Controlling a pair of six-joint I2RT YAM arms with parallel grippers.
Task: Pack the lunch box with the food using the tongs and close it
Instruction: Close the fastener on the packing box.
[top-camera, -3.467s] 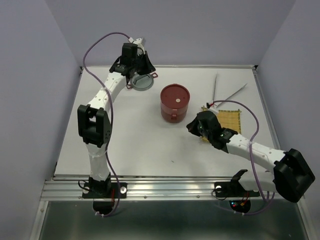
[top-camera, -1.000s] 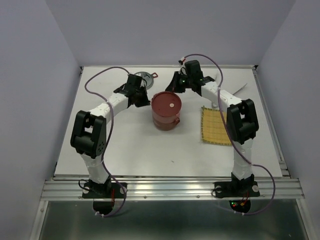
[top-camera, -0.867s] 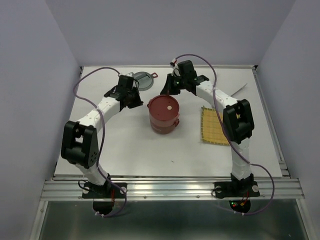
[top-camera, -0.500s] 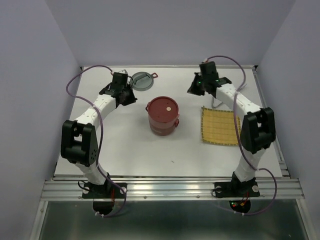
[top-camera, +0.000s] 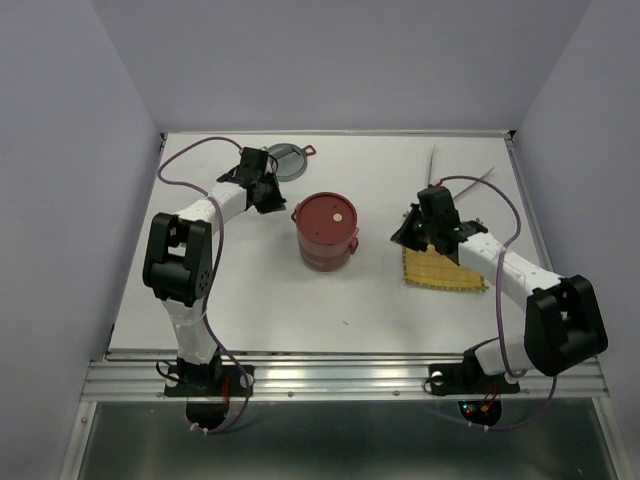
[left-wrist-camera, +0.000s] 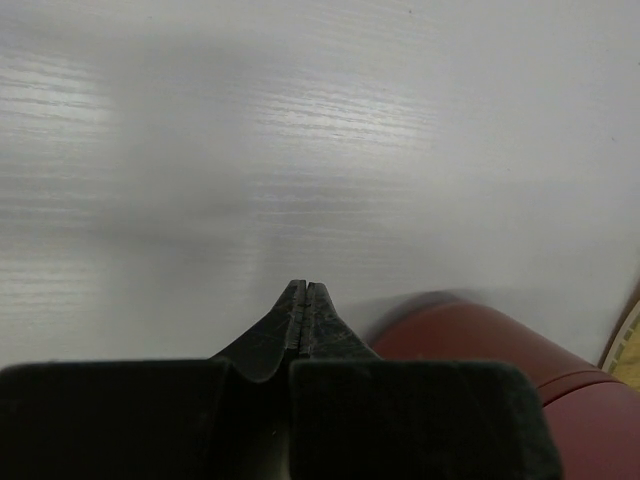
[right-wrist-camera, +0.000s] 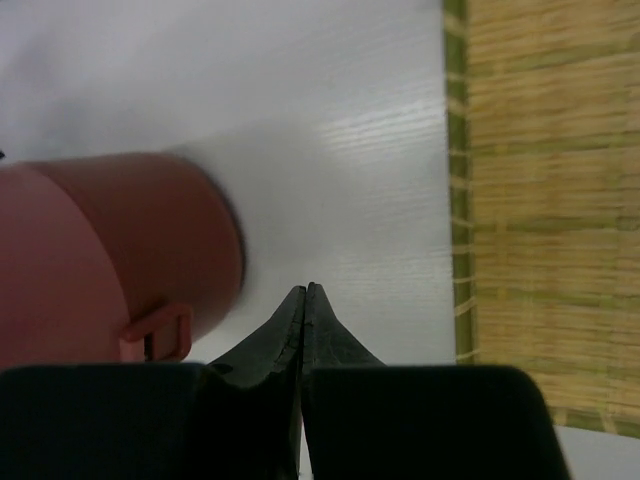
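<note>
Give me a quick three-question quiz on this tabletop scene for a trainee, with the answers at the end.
1. True or false: the lunch box has its red lid on.
2. Where do the tongs lie? A: on the table, beyond the yellow woven mat. B: inside the lunch box. C: on top of the lid.
3. Fill in: the left gripper and the right gripper are both ____ and hold nothing.
Key: 1 true; 2 A; 3 shut.
</note>
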